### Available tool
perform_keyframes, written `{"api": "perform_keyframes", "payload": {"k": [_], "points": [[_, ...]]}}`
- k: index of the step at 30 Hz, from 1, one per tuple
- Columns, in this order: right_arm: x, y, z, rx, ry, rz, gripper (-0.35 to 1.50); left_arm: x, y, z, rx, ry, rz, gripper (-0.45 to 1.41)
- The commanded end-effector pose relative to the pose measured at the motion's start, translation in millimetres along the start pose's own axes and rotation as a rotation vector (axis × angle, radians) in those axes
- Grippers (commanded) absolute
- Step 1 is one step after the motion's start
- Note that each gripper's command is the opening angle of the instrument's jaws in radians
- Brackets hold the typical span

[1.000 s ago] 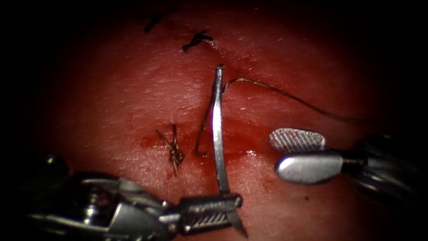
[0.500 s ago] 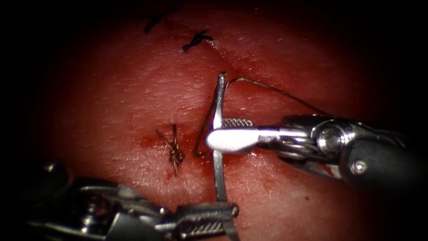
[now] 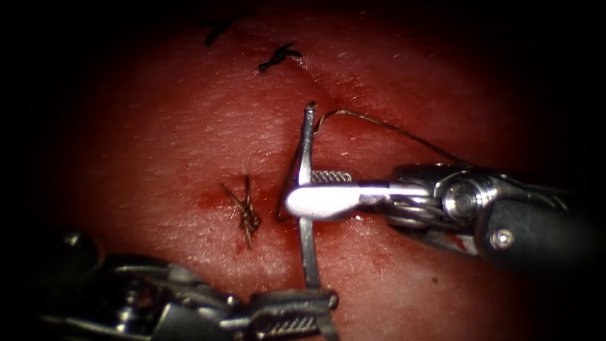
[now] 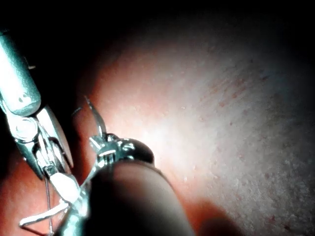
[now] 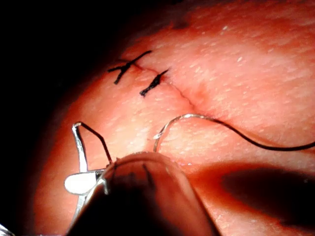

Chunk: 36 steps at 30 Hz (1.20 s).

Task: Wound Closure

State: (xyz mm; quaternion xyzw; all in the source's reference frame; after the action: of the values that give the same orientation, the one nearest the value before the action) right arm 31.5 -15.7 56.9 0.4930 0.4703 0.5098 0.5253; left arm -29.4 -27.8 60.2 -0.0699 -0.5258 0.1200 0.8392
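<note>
The curved needle (image 3: 307, 142) stands clear of the tissue (image 3: 189, 126), swaged end up. My left tool (image 3: 314, 302) is shut on it close to the point, which pokes out below the jaws. My right tool (image 3: 302, 188) reaches in from the right and is still open at the needle's middle. Thread (image 3: 289, 173) drops from the swaged end into the tissue beside the needle. More thread (image 3: 391, 129) comes out near the cut and trails off right. The right wrist view has the needle (image 5: 78, 147), thread (image 5: 236, 132) and my right tool's jaw (image 5: 81, 183).
A brown knotted stitch (image 3: 248, 218) with short cut ends lies left of the needle. Two dark older stitches (image 3: 279, 57) (image 3: 218, 28) cross the cut farther back. Red fluid (image 3: 341, 218) wets the tissue under my right tool. My left tool's shaft (image 3: 126, 303) lies along the near edge.
My right tool came in from the right with jaws open and brought them, still open, to the needle's middle, then shifted slightly left. My left tool kept its hold near the point and sank a little.
</note>
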Motion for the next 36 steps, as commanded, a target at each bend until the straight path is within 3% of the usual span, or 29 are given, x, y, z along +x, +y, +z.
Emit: {"api": "perform_keyframes", "payload": {"k": [1,2,8,19,25,28,30,31,32,33,36], "points": [[0.3,0.1,0.7,0.005,-0.002,-0.003,1.11,0.1,0.1,0.7,-0.001,-0.001,0.001,-0.45],[0.2,0.1,0.7,0.01,0.001,-0.003,1.28,0.1,0.1,0.7,-0.001,-0.001,0.001,-0.45],[0.0,-0.1,0.8,0.019,-0.003,-0.004,1.41,0.1,0.1,0.7,-0.001,-0.001,0.001,-0.45],[0.0,-0.7,1.1,0.079,-0.006,-0.007,1.41,0.0,0.0,0.7,0.006,-0.014,0.001,-0.45],[0.3,-0.9,1.6,0.112,-0.004,-0.008,1.14,-0.1,-0.1,0.6,0.008,-0.02,0.001,-0.45],[0.2,-0.9,1.7,0.114,-0.006,-0.009,1.11,-0.1,0.0,0.6,0.009,-0.02,0.001,-0.45],[0.1,-0.9,1.7,0.117,-0.009,-0.011,0.92,-0.1,0.0,0.6,0.009,-0.021,0.001,-0.45],[0.0,-0.8,1.6,0.12,-0.012,-0.012,0.19,-0.1,0.0,0.6,0.009,-0.021,0.001,-0.45],[0.0,-0.8,1.6,0.12,-0.012,-0.012,0.19,-0.1,0.0,0.6,0.009,-0.021,0.001,-0.45],[0.0,-0.8,1.4,0.112,-0.022,-0.006,-0.35,-0.1,0.0,0.6,0.009,-0.021,0.001,-0.45],[0.6,-0.4,0.9,0.037,-0.042,-0.027,-0.35,-0.2,0.0,0.5,0.009,-0.021,0.0,-0.45]]}}
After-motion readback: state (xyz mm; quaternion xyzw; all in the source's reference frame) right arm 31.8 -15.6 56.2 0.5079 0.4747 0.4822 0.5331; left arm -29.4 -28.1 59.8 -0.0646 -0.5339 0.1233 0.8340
